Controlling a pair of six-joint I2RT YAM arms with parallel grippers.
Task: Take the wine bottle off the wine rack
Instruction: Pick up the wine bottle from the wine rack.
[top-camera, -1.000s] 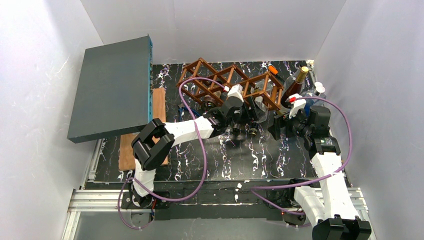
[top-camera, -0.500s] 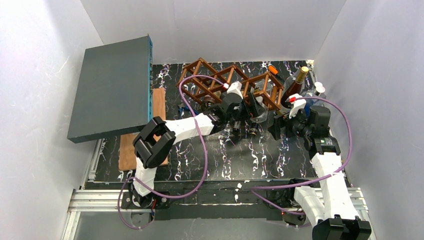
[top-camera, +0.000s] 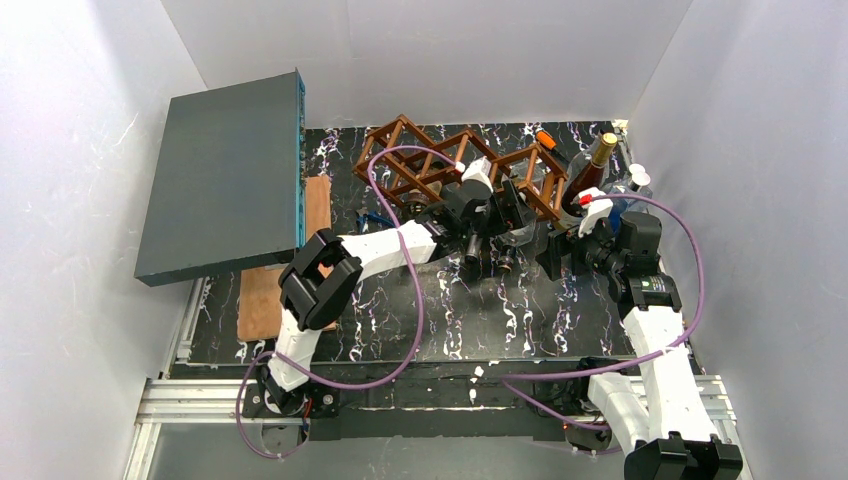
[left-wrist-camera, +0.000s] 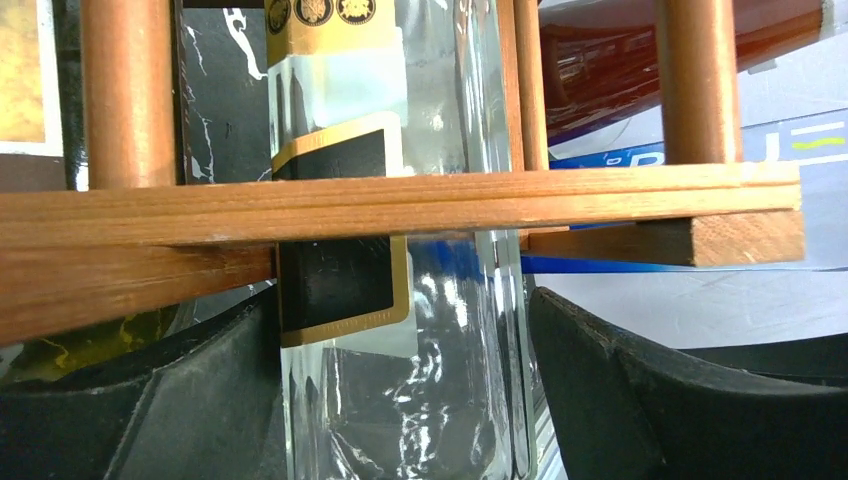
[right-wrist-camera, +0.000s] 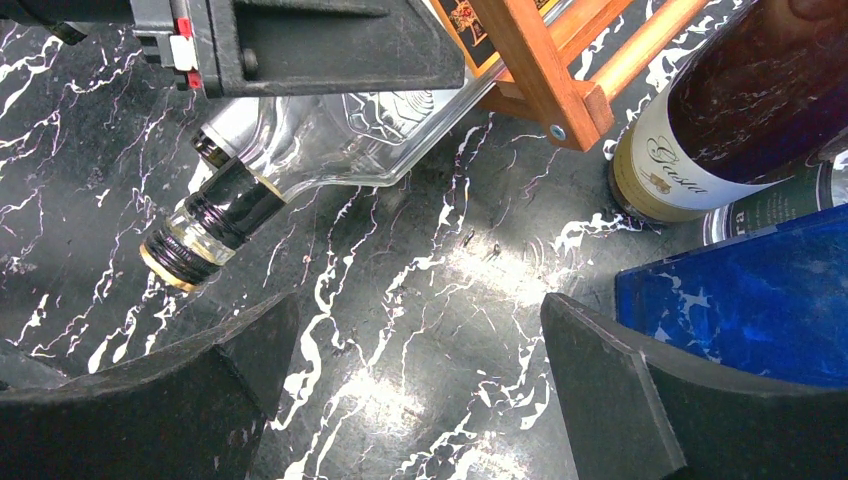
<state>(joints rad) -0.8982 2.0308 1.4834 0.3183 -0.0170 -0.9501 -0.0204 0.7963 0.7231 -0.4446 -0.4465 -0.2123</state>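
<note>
The brown wooden wine rack (top-camera: 420, 165) stands at the back of the marble table. A clear glass wine bottle (left-wrist-camera: 440, 360) with a black and gold label lies in it, behind a rack slat (left-wrist-camera: 400, 205). Its black-capped neck (right-wrist-camera: 210, 225) pokes out toward the near side. My left gripper (top-camera: 503, 207) reaches to the rack's near face and is open. Its fingers (left-wrist-camera: 150, 400) flank the bottle closely, one on each side. My right gripper (top-camera: 562, 250) hangs open over bare marble (right-wrist-camera: 420, 300), right of the neck, holding nothing.
A big grey flat box (top-camera: 225, 175) leans at the left over a wooden board (top-camera: 255, 305). A dark bottle with a cream label (right-wrist-camera: 720, 110) stands upright just right of the rack, beside a blue box (right-wrist-camera: 740, 300). White walls close in on three sides.
My left gripper has pushed forward to the rack and its jaws have widened around the bottle. The right arm has stayed where it was.
</note>
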